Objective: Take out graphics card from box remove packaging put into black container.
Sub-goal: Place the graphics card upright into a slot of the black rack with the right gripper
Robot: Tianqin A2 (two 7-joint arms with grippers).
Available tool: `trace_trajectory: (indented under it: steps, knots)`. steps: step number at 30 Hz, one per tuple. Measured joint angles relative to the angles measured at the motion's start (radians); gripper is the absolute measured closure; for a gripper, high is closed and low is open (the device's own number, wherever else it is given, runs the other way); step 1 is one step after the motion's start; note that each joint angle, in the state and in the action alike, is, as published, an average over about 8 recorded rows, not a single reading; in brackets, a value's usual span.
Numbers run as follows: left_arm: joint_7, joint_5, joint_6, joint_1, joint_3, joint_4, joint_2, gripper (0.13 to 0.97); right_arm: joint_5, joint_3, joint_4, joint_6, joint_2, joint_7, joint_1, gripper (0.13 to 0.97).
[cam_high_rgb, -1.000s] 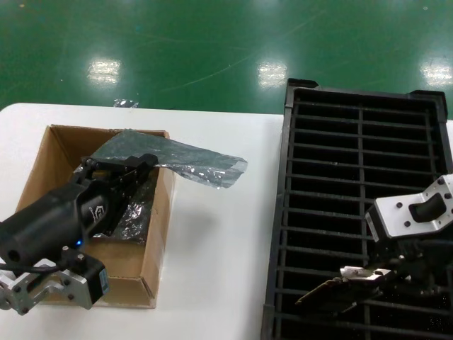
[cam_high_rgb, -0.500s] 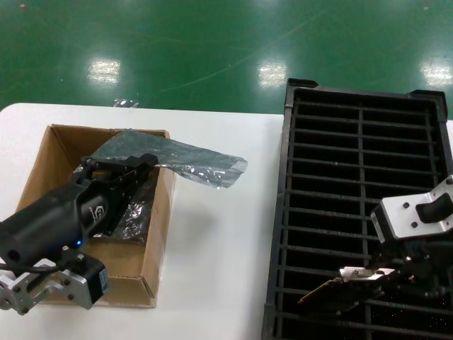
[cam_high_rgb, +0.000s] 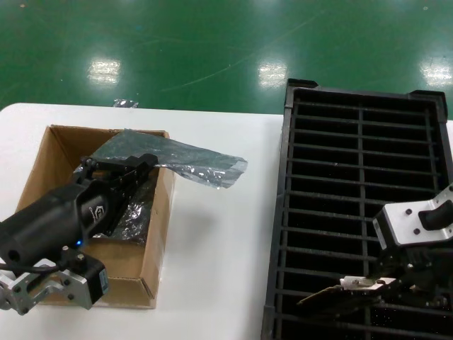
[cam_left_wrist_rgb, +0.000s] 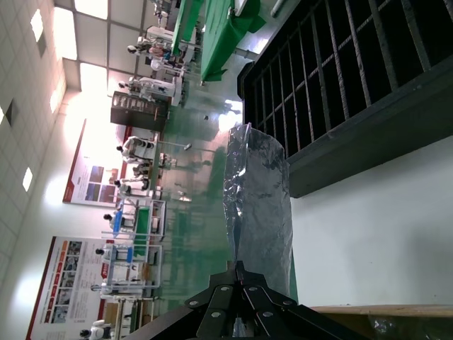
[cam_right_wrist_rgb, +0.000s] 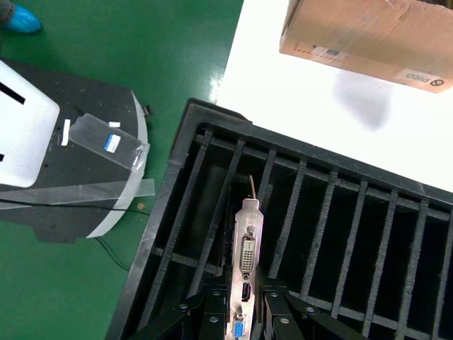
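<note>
The head camera looked forward and down over the tabletop (cam_high_rgb: 219, 234); the left wrist camera faced outward, low; the right wrist camera looked closely down; all 3 shared the black container (cam_high_rgb: 297, 177) (cam_left_wrist_rgb: 368, 120) (cam_right_wrist_rgb: 177, 234).

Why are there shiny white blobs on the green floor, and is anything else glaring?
Head view: ceiling lamps mirrored in the glossy floor; the packaging glints too. Left wrist view: bright windows wash out the hall. Right wrist view: even light, with a soft shadow under the box.
</note>
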Motion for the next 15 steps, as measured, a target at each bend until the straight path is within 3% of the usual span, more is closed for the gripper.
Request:
trace_trajectory:
  steps: [9,15]
  knots:
    - [0.0,0.0,0.0,0.0,0.0,0.0,0.0,0.959,0.006,-0.001,-0.002,0.0,-0.004,-0.005,-0.001,0.905]
    - [0.0,0.0,0.0,0.0,0.0,0.0,0.0,0.959,0.013,0.002,0.0,0.0,-0.004,-0.008,0.006,0.854]
